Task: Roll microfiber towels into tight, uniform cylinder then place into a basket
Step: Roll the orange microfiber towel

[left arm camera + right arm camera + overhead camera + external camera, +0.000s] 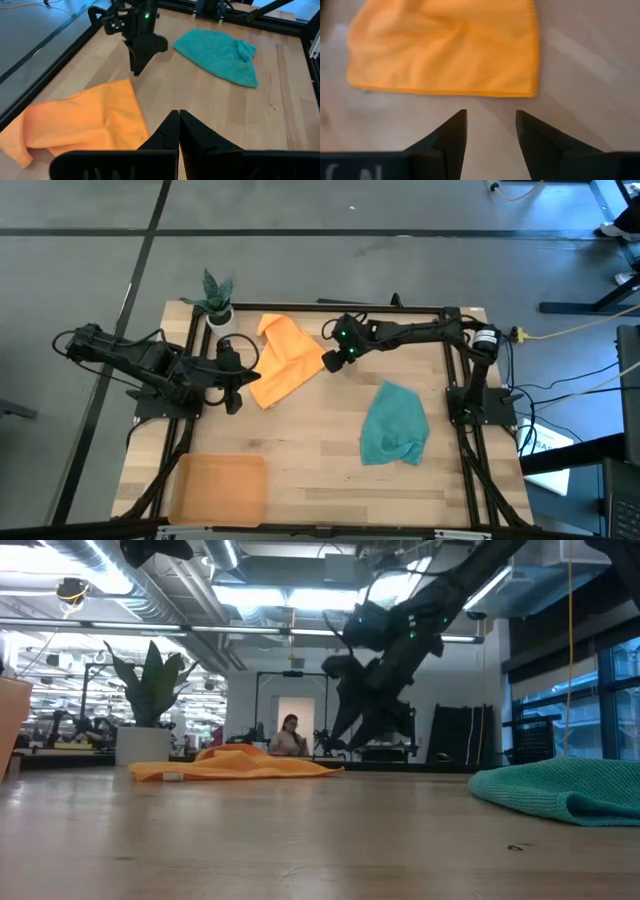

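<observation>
Hovering just beside the orange towel [283, 360], the right gripper [333, 363] stands with its two dark fingers [449, 137] spread apart and nothing between them, bare wood showing through the gap in the right wrist view. That cloth lies loose and rumpled on the wooden table [330, 460], unrolled, its near hem running straight across just ahead of the fingertips without touching them. From table height the right arm [385, 660] hangs above the board, its tips clear of the surface, with the orange towel a low flat heap to one side.

On the towel's other side the left gripper [234, 398] is held high over the table's left side, its fingers pressed together and empty, their tips close to the cloth's lower corner only as seen from above. The teal towel [394, 425] lies bunched and unrolled on the right half of the table, well apart from both grippers. The basket [218, 488], a shallow orange-tan tray, sits at the front left corner with no towel in it. A small white plant pot [217, 313] with a green plant stands at the back left corner. A person [289, 735] is visible in the room behind the table.
</observation>
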Controlling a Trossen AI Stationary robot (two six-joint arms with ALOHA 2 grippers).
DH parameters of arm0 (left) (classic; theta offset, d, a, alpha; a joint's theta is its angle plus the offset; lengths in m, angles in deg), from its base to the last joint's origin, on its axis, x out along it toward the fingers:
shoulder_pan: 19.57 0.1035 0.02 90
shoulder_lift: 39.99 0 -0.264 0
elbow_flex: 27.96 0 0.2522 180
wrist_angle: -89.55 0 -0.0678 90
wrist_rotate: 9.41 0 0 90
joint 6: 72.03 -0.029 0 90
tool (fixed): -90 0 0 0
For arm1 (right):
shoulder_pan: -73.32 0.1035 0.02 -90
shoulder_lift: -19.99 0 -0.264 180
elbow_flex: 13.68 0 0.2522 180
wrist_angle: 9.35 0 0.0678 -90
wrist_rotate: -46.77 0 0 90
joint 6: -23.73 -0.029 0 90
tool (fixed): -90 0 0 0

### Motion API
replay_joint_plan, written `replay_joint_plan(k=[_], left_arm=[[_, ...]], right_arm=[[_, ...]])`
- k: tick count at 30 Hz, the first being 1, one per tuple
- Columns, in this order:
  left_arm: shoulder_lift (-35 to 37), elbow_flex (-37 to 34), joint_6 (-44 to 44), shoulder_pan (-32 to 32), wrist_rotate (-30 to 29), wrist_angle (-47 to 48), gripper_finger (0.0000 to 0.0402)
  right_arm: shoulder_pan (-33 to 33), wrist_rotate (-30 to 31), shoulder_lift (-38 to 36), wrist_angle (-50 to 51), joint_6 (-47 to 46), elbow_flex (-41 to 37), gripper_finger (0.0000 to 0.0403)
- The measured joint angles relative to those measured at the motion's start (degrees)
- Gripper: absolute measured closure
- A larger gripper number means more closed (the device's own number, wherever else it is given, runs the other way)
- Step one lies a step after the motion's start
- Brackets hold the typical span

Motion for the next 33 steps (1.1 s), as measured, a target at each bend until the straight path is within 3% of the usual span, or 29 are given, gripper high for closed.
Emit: replay_joint_plan(k=[25, 33], left_arm=[[0.02, 0.00, 0.02, -0.02, 0.00, 0.00, 0.0401], [0.02, 0.00, 0.02, -0.02, 0.00, 0.02, 0.0401]], right_arm=[[-2.78, 0.65, 4.60, -4.02, -4.44, -0.04, 0.0237], [-2.78, -1.79, 6.38, -5.47, -5.58, -0.04, 0.0237]])
